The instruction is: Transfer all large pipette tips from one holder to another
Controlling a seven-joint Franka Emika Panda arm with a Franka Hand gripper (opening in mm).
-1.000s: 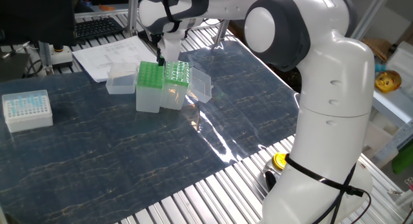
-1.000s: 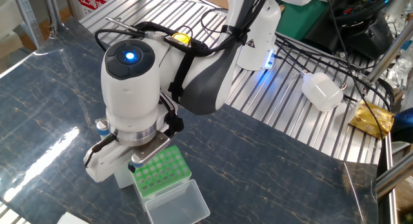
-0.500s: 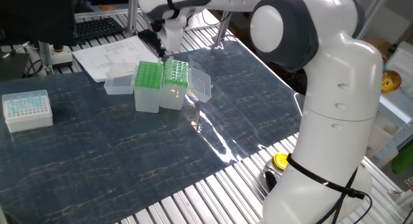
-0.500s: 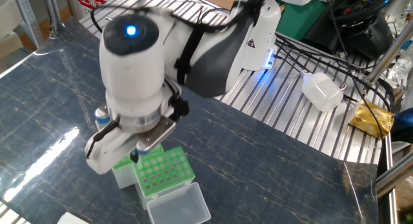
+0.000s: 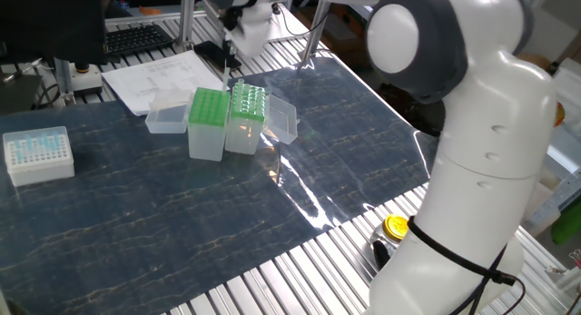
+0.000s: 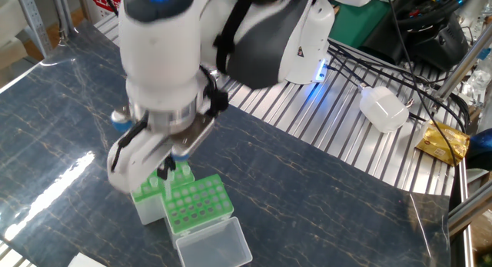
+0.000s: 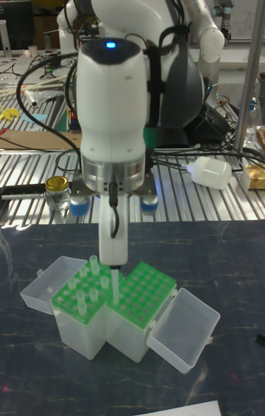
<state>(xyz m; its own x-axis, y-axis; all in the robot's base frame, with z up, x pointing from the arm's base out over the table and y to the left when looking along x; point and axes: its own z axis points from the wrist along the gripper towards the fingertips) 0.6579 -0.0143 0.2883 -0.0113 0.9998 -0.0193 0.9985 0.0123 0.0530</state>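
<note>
Two green racks stand side by side on clear boxes. One rack (image 7: 79, 297) (image 5: 247, 101) carries several large pipette tips (image 7: 93, 266) standing upright. The other rack (image 7: 145, 291) (image 5: 208, 106) (image 6: 197, 206) shows only empty holes. My gripper (image 7: 114, 260) (image 5: 226, 64) (image 6: 167, 171) hangs a little above the seam between the racks. It is shut on one large pipette tip (image 7: 115, 288) (image 6: 167, 188), which points straight down, its end just above the rack tops.
Each box's clear hinged lid (image 7: 184, 331) (image 5: 167, 116) lies open beside it. A white box of small blue tips (image 5: 38, 153) sits at the table's left. Papers (image 5: 150, 79) lie behind the racks. A yellow-capped jar (image 7: 56, 191) and a white bottle (image 7: 210, 173) rest on the metal rollers.
The gripper has risen straight up from the rack tops, bringing one tip with it. The racks have stayed where they were.
</note>
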